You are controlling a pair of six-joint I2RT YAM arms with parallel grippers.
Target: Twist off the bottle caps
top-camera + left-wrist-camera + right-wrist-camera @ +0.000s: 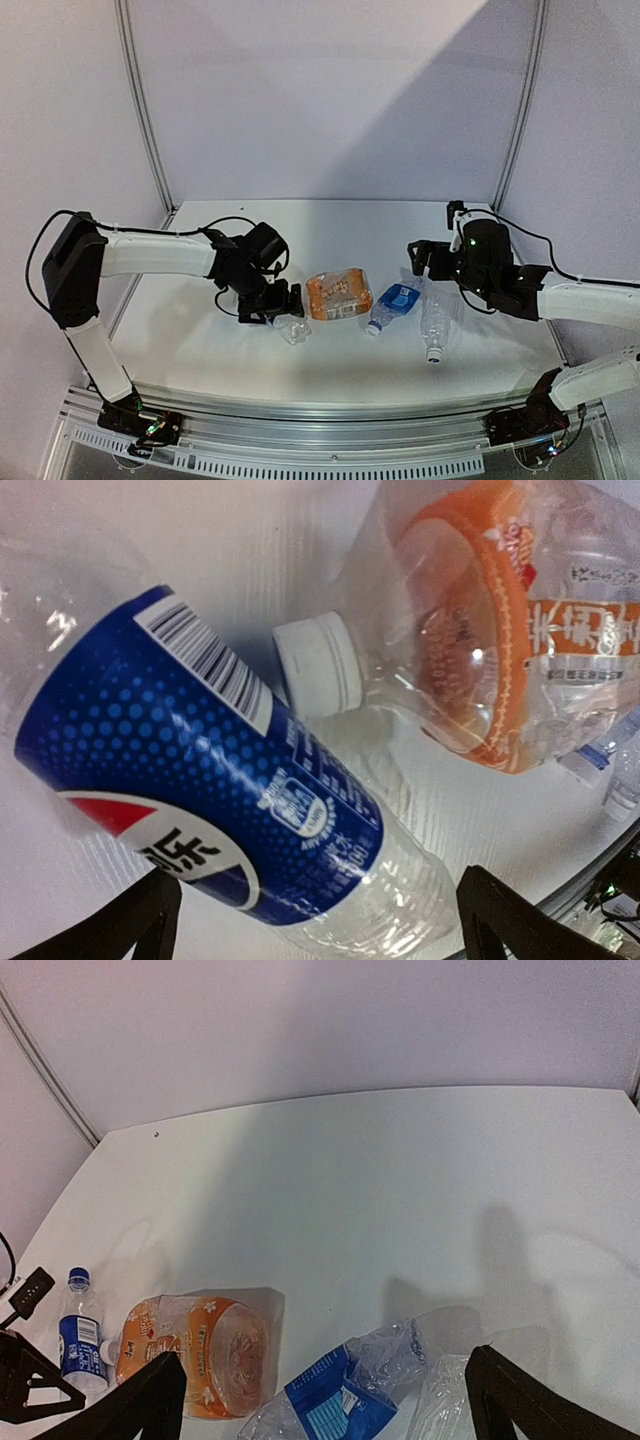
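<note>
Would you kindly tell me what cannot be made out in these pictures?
Pepsi cap: beyond the left wrist view's corner; hidden under the left pincer in the top view.
Plain-bottle cap: cut off by the right wrist view's bottom edge.

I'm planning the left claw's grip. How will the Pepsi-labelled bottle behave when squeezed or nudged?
The Pepsi-labelled bottle looks empty, so probably light. Round and lying on its side, it could roll when nudged. Its clear wall looks thin and glossy, so it may dent or slip in the left claw.
</note>
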